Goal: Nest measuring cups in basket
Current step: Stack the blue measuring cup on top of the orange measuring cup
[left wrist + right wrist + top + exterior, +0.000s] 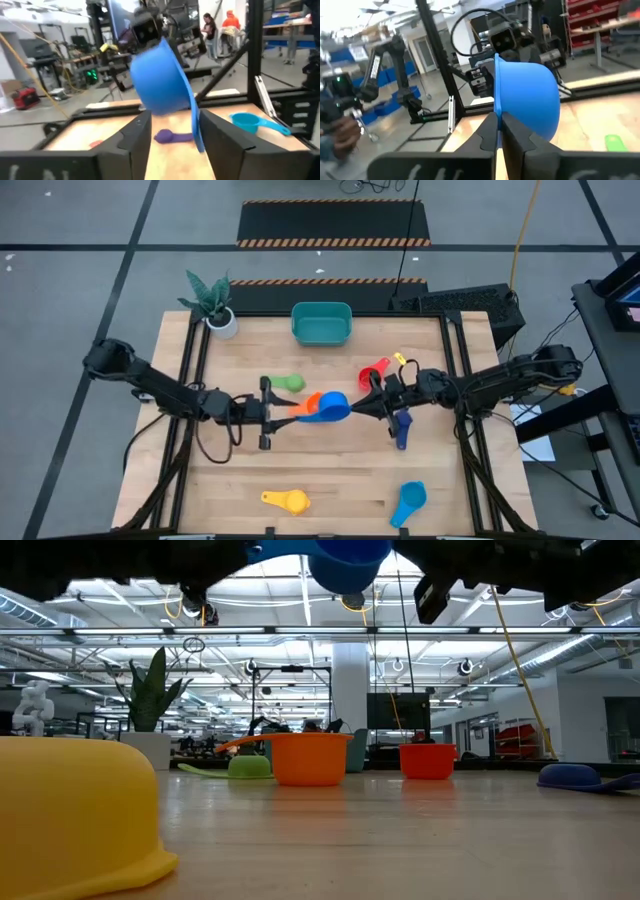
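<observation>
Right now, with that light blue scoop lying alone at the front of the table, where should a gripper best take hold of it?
Probably by its short handle. The light blue cup lies near the table's front edge on the right arm's side, with clear wood around it. Its bowl looks wide for two narrow fingers; the flat handle gives them parallel sides to pinch. Coming straight down from above with the right gripper seems simplest, once it has let go of the blue cup.

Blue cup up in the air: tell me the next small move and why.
Probably draw the open left gripper back from the blue cup. The right gripper is pinched on its rim and holds it off the table, above the orange cup. The left fingers stand open on either side of it, which looks like a handover just made.
</observation>
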`<act>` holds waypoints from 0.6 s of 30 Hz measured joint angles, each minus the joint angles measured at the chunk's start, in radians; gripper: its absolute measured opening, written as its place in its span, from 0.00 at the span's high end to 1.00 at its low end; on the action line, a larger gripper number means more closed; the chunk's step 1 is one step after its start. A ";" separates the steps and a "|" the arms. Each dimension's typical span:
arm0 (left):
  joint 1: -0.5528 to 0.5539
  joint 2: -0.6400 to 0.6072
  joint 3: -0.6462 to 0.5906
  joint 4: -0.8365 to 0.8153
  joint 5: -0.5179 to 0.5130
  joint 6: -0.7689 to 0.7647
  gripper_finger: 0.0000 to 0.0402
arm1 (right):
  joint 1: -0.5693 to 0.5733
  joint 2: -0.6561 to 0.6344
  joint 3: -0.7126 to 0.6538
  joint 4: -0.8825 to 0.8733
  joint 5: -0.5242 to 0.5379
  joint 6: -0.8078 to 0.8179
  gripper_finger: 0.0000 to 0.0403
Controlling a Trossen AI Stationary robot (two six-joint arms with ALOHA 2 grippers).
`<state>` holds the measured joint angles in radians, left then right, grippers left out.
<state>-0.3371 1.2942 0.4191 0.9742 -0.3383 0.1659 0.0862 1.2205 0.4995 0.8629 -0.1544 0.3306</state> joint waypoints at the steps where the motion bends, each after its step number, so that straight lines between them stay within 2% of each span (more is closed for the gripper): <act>1: -0.005 -0.031 0.000 -0.030 -0.010 0.007 0.55 | -0.004 0.000 0.000 -0.003 -0.004 0.010 1.00; 7: -0.024 -0.236 0.000 -0.227 -0.068 -0.011 0.50 | -0.042 0.026 0.000 -0.006 -0.004 0.061 1.00; 10: -0.025 -0.315 0.000 -0.301 -0.100 -0.020 0.51 | -0.070 0.072 0.000 0.067 -0.003 0.122 1.00; 14: -0.026 -0.369 0.000 -0.389 -0.109 -0.051 0.54 | -0.097 0.177 0.000 0.178 -0.007 0.182 1.00; 18: -0.026 -0.372 0.000 -0.413 -0.109 -0.054 0.57 | -0.109 0.293 0.000 0.291 -0.034 0.218 1.00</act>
<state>-0.3634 0.9224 0.4191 0.5616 -0.4477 0.1118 -0.0233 1.5131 0.4995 1.1535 -0.1882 0.5482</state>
